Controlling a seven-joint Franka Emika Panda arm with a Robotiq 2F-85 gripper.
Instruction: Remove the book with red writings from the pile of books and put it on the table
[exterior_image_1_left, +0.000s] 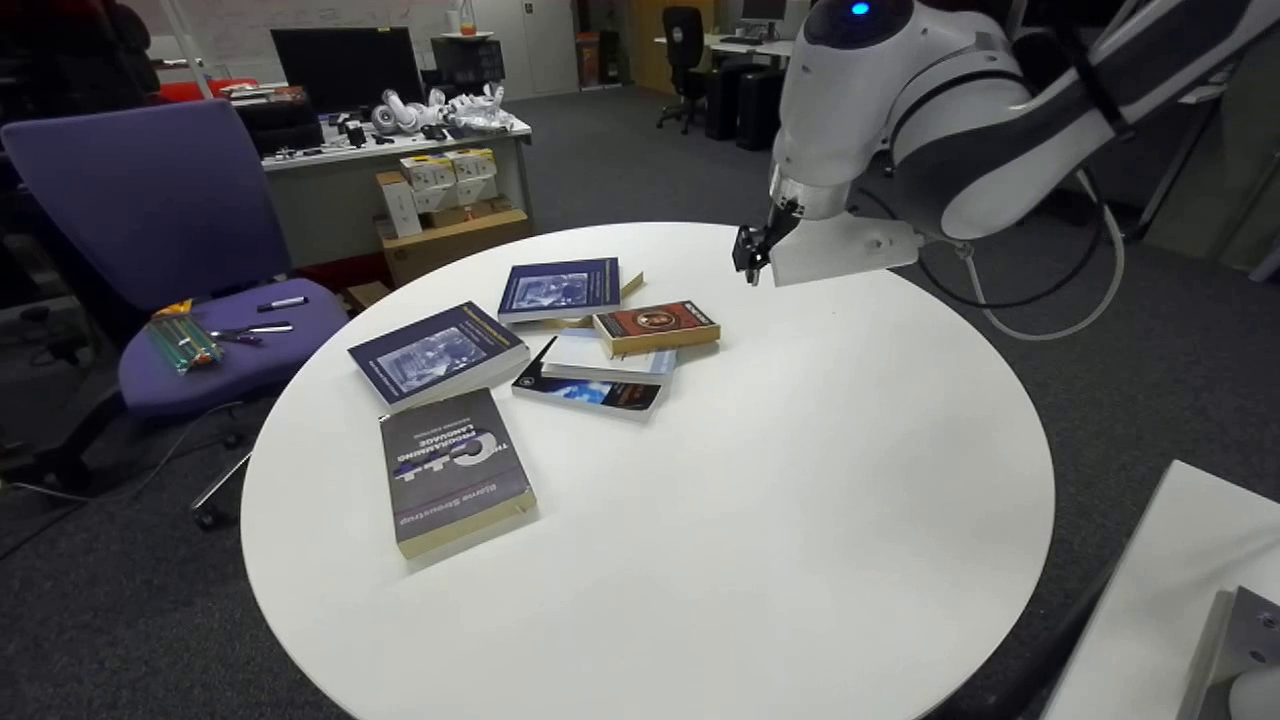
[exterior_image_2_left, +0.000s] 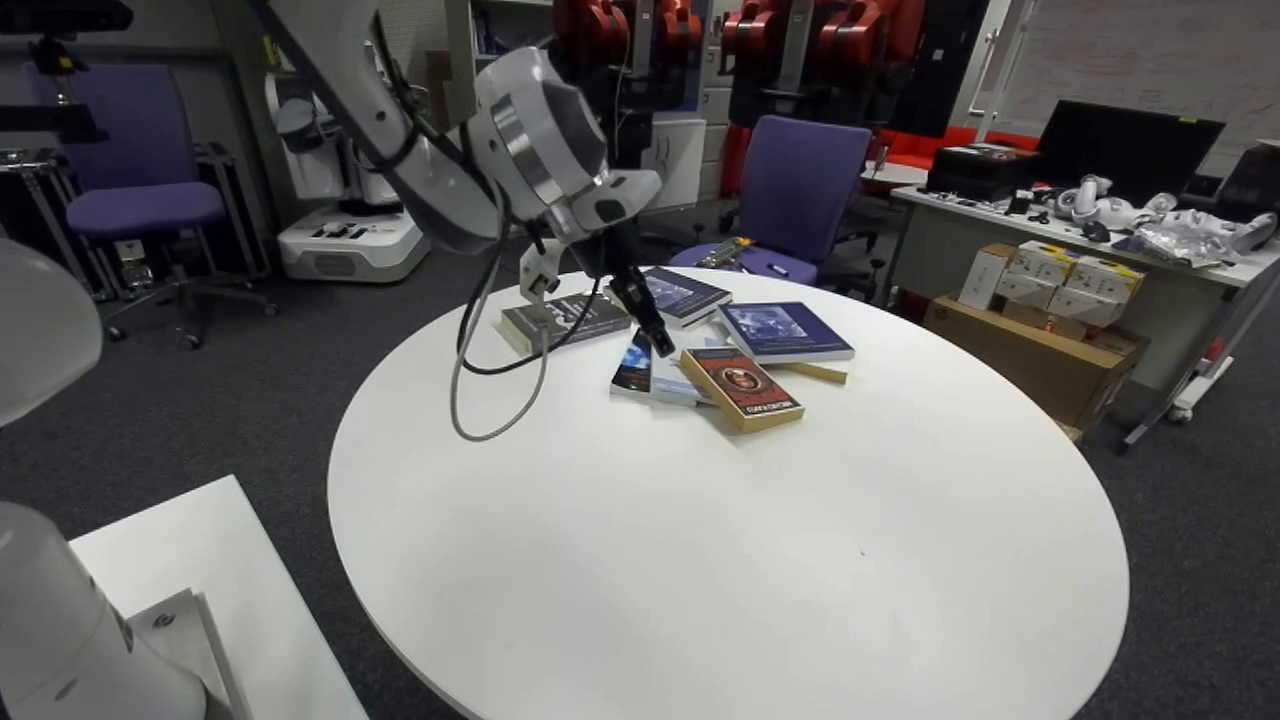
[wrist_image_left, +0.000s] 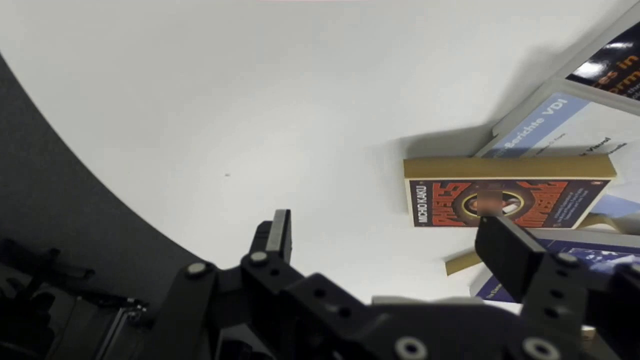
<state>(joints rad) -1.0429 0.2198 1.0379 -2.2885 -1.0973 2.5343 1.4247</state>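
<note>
The book with red writings (exterior_image_1_left: 655, 322) lies cover up on top of the pile, partly over a white and light-blue book (exterior_image_1_left: 600, 355). It shows in both exterior views (exterior_image_2_left: 745, 385) and in the wrist view (wrist_image_left: 450, 205), where one finger covers a little of its lower edge. A black and blue book (exterior_image_1_left: 590, 392) lies under the white one. My gripper (exterior_image_1_left: 757, 255) is above the white table (exterior_image_1_left: 760, 520), apart from the books. In the wrist view my gripper (wrist_image_left: 385, 220) is open with nothing between its fingers, and the red-lettered book is to the right and beyond.
A dark-blue book (exterior_image_1_left: 560, 288) rests on a tan-edged book (exterior_image_1_left: 632, 285) beside the pile. Another dark-blue book (exterior_image_1_left: 435, 355) and a thick grey C++ book (exterior_image_1_left: 455, 465) lie farther along. A purple chair (exterior_image_1_left: 150, 190) stands near the table's edge.
</note>
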